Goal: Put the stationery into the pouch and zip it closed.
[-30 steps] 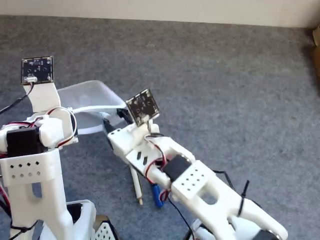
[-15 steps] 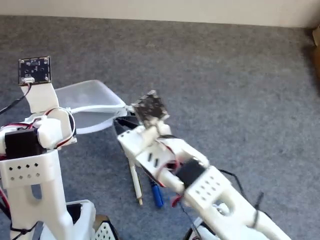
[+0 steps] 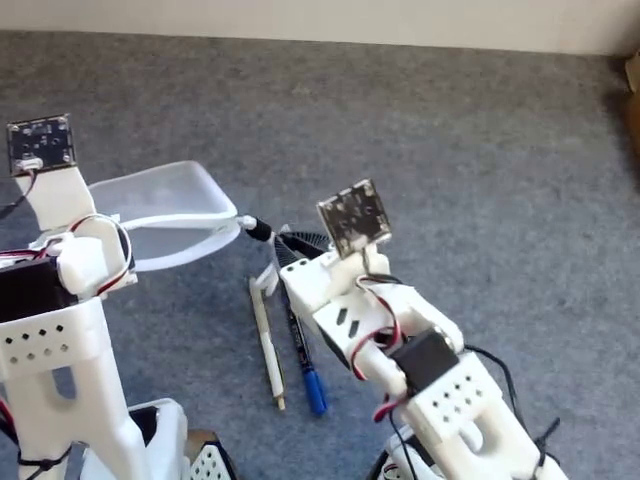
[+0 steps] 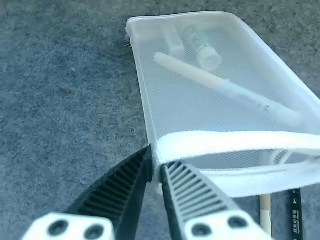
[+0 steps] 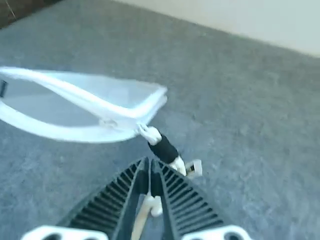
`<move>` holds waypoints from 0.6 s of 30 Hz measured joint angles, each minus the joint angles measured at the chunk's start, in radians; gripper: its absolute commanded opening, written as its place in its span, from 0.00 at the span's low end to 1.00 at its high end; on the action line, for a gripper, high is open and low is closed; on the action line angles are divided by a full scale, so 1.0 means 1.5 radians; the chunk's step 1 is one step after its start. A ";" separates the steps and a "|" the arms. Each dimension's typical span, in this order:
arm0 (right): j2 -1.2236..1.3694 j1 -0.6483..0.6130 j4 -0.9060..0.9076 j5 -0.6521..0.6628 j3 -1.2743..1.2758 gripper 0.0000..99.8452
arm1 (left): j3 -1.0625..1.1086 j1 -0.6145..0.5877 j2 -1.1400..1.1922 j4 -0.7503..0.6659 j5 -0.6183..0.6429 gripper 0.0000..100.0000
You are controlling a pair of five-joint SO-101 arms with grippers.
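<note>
**A:** Where is the pouch, and what has hold of it?

**B:** The pouch (image 4: 215, 85) is gripped by the left end effector (image 4: 156, 172), jaws clamped on the white zip band at one end of the mouth. The mouth gapes open, and the rest of the pouch stretches away from that grip over the desk (image 3: 480, 150).

**A:** What's inside it?

**B:** Through the mesh I see a white pen (image 4: 225, 85) and a green-capped tube (image 4: 202, 47). A pencil (image 3: 266, 340) and a blue-capped pen (image 3: 300, 345) lie side by side on the desk, just outside the pouch's mouth end.

**A:** And the other arm?

**B:** The right end effector (image 5: 149, 161) sits near the pouch's zip pull (image 5: 162, 148), apart from it. Its jaws are narrow, almost touching. A pale sliver shows in the gap, and I cannot tell whether it is pinched there or lies on the desk beneath.

**A:** So which step is this?

**B:** Loading, I judge, roughly halfway, with the zipping not begun.

**A:** What does the next move need?

**B:** The right jaws should widen, drop over one barrel beside the pouch and pinch it. It then goes end-first into the mouth while the left grip holds it open. The two barrels lie close, so the jaws could catch both or roll one away.
</note>
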 measured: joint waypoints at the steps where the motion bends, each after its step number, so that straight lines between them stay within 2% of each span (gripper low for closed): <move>1: 0.020 0.000 0.016 0.000 -0.015 0.01 | 0.000 -0.008 0.000 0.000 0.000 0.01; 9: 0.217 0.000 0.168 0.000 -0.148 0.01 | 0.000 -0.069 0.000 -0.015 0.024 0.01; 18: 0.439 0.000 0.195 0.000 -0.213 0.01 | 0.000 -0.110 0.000 -0.035 0.027 0.01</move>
